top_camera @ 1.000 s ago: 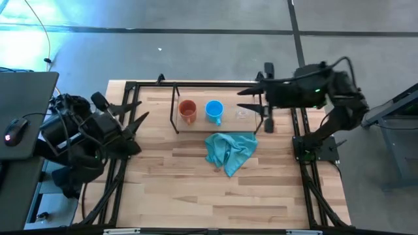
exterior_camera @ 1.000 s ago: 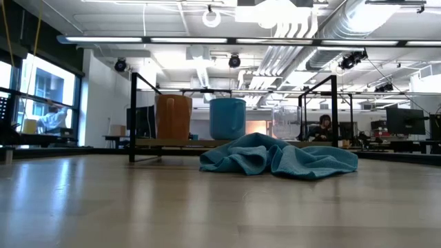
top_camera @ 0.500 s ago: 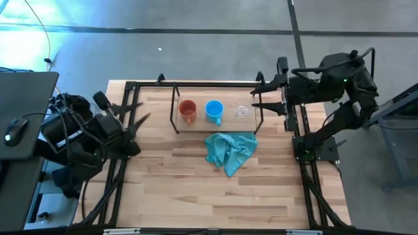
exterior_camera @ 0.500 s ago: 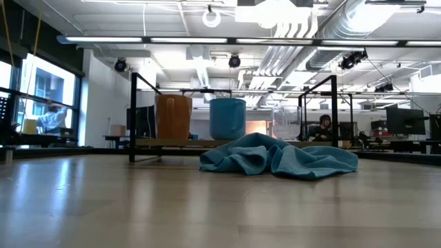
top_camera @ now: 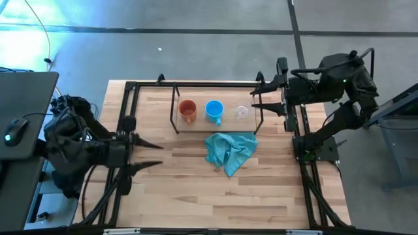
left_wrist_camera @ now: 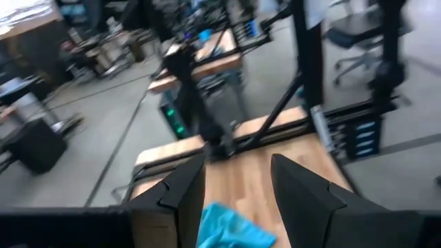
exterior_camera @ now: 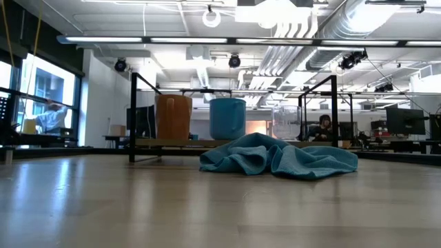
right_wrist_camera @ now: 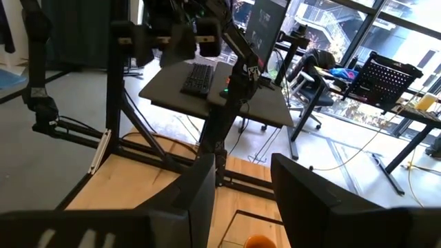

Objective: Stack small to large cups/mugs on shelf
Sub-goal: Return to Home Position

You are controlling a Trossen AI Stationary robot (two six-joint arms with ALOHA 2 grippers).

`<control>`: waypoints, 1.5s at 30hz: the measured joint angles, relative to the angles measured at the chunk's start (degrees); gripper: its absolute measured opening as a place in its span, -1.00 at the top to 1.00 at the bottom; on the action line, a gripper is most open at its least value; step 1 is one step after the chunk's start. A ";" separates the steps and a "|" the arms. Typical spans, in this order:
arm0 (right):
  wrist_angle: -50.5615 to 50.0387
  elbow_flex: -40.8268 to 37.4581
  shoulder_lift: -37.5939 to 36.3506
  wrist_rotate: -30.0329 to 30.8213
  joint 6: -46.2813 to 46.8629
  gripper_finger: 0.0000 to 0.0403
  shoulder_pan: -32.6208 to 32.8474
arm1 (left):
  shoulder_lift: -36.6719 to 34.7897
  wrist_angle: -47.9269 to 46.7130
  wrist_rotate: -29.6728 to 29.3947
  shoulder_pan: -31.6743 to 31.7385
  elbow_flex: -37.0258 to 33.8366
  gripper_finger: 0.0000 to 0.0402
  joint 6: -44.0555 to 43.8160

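Cups (top_camera: 213,109) (seemingly upright) on shelf (top_camera: 200,121); left gripper (top_camera: 155,155), right gripper (top_camera: 255,99) agape, empty, either side.

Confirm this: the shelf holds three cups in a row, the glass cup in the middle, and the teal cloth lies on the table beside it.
Wrong middle: the high view shows the blue mug there, the glass cup at one end. The rest stands.

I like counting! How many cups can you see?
3, in a row on the shelf: orange-brown mug at one end, blue mug in the middle, clear glass cup at the other.
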 joint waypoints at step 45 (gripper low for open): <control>3.98 0.00 0.35 -33.68 4.62 0.33 0.17 | 0.00 27.17 54.39 0.02 0.00 0.23 23.33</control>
